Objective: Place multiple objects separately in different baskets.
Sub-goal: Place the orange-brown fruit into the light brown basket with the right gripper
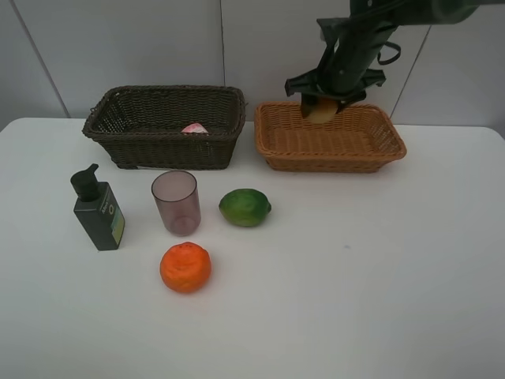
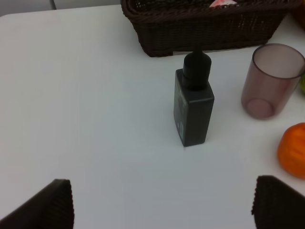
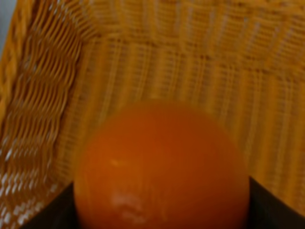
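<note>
Baskets: two; objects outside: four

high: looks down on whole table | left wrist: near pump bottle | right wrist: close into tan basket

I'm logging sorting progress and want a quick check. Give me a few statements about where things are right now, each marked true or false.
1. The right gripper holds the peach over the light basket. True.
2. The dark basket has nothing in it. False: a pink bottle lies inside.
3. The cup stands upright between the pump bottle and the lime. True.
4. The tangerine is already in the light basket. False: it sits on the table, in front of the cup.
5. The left gripper is shut on the pump bottle. False: it is open and apart from the bottle.
</note>
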`<control>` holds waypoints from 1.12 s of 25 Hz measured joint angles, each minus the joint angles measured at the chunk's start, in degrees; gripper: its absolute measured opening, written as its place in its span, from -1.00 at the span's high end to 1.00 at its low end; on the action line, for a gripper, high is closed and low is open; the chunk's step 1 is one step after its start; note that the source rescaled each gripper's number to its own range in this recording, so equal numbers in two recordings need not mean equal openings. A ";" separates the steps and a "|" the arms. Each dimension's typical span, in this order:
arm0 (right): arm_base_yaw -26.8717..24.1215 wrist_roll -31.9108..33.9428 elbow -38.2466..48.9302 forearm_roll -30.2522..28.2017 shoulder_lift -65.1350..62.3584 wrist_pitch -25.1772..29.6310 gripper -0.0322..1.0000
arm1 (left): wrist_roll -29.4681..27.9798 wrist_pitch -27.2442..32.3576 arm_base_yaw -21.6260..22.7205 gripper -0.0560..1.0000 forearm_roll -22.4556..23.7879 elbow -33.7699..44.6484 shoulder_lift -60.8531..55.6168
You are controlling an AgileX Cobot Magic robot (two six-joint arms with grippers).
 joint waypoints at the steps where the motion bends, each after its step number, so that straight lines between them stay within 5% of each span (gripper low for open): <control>1: -0.24 0.00 -0.06 0.00 1.01 -1.95 0.11 | 0.00 0.00 0.00 -0.94 0.00 0.00 0.00; 7: -1.54 0.00 -0.23 -0.22 5.50 -10.34 0.11 | 0.00 0.00 0.00 -0.94 0.00 0.00 0.00; 18: -2.77 0.00 -0.23 -0.28 8.96 -14.46 0.11 | 0.00 0.00 0.00 -0.94 0.16 0.00 0.00; 24: -2.79 0.00 -0.23 -0.33 8.96 -14.46 -0.76 | 0.00 0.00 0.00 -0.94 0.16 0.00 0.00; 28: -2.79 0.00 -0.23 -0.37 8.27 -13.20 -0.95 | 0.00 0.00 0.00 -0.94 0.16 0.00 0.00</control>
